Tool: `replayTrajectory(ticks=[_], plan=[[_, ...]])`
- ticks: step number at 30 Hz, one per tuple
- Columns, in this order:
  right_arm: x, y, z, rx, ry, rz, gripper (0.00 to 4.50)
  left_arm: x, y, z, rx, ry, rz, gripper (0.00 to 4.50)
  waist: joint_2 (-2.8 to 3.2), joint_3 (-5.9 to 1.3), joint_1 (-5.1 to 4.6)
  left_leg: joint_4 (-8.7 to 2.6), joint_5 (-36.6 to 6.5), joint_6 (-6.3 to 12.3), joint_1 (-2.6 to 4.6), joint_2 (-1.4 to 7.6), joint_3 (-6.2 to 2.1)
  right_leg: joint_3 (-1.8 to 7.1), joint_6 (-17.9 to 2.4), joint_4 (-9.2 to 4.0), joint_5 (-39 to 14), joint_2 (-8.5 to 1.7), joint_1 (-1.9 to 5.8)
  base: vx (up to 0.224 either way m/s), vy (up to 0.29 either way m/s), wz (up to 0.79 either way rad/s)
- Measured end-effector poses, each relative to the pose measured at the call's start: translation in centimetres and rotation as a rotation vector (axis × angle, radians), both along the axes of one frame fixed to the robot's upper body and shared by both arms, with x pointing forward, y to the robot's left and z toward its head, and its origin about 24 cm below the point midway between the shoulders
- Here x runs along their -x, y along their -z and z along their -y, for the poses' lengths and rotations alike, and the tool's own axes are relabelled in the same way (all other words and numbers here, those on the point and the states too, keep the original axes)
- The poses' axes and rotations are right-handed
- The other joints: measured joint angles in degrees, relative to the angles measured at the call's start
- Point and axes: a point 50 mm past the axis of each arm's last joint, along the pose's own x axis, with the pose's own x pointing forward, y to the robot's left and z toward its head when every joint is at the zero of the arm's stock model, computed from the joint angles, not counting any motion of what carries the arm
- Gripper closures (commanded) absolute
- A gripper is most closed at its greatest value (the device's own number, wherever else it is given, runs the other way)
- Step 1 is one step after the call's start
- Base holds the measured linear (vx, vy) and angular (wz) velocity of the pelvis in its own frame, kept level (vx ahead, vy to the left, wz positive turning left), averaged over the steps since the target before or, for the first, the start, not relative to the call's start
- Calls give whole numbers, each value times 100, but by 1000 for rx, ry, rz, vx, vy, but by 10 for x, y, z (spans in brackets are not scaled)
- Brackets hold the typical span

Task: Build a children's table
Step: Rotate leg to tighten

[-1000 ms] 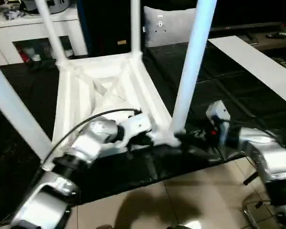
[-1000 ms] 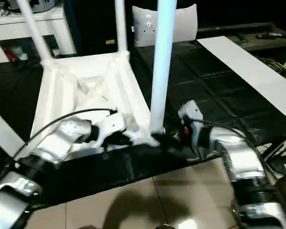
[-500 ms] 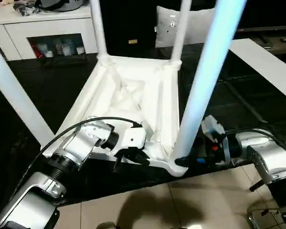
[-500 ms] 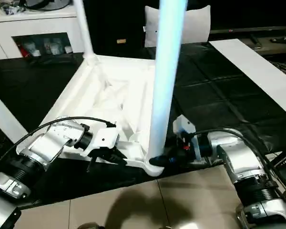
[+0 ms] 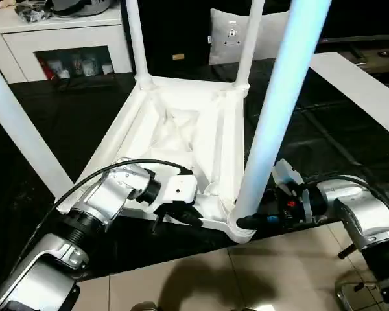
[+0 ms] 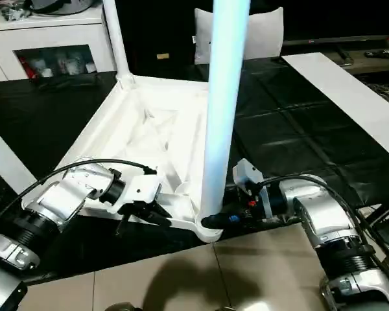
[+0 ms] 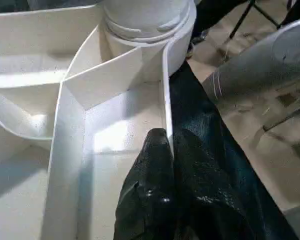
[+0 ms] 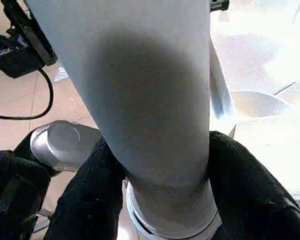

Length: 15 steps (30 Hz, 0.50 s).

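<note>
White upturned table top [image 5: 181, 129] lies on your black mat [image 5: 324, 149]. Your left tool [image 7: 171, 145] pinches its near rim, clenched; your right tool [image 8: 160, 200] grasps the near-corner leg [image 5: 279, 110] at its base.

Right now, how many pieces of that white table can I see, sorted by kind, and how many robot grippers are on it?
Table top: 1
Legs: 4 (far left, far right, near left, near right)
Grippers: 2 (left, right)
Total: 7
</note>
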Motion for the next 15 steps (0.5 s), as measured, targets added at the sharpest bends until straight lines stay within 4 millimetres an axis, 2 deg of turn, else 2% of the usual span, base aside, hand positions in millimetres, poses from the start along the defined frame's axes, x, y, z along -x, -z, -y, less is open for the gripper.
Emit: replayTrajectory(ticks=[4, 7, 8, 10, 13, 15], plan=[[-6, 3, -9, -28, 125, 12, 241, -5, 1, -8, 11, -125, -24, 450, -1, 1, -61, 1, 6, -10, 3, 2, 5, 5, -2, 13, 3, 3, 3, 0, 0, 0], [-18, 6, -18, -32, 299, 29, 246, -12, 3, -9, -3, -246, 2, 450, -19, 12, -235, 1, 22, -36, 19, 7, 2, 4, 21, 13, -2, 9, 4, 0, 0, 0], [-23, 6, -20, -28, 364, 38, 246, -14, 3, -8, -1, -287, 13, 450, -26, 17, -320, 1, 24, -39, 23, 6, 1, 4, 22, 11, -1, 9, 4, 0, 0, 0], [-28, 8, -21, -21, 454, 41, 247, -16, 4, -2, 6, -336, 17, 450, -37, 18, -387, 1, 24, -39, 29, 6, 1, 5, 23, 8, -1, 10, 6, 0, 0, 0], [-49, 9, -34, 4, 713, 57, 249, -28, 5, 16, 12, -520, 35, 450, -47, 16, -516, 6, 25, -40, 33, 6, 0, 6, 21, 7, 3, 13, 5, 0, 0, 0], [-55, 8, -35, 34, 804, 73, 249, -29, 6, 28, 23, -567, 37, 450, -51, 13, -537, 5, 24, -40, 34, 4, -3, 5, 21, 3, 3, 13, 7, 0, 0, 0]])
